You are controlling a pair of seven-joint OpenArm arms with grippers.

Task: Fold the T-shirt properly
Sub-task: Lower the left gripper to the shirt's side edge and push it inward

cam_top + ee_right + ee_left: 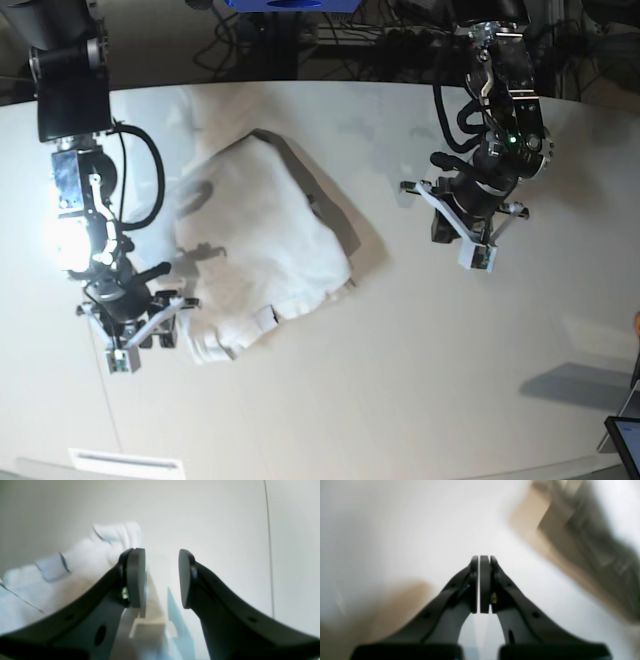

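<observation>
T-shirt on tabletop, right claw seemingly just beside it, left claw well apart.

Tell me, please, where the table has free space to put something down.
The table is bare along the near edge, below the T-shirt, and between the T-shirt and the left hand. The far strip above the T-shirt is bare too. It is crowded beside the right hand, which sits at the T-shirt's lower corner.

Black curved pincer fingers with flat grey pads.
</observation>
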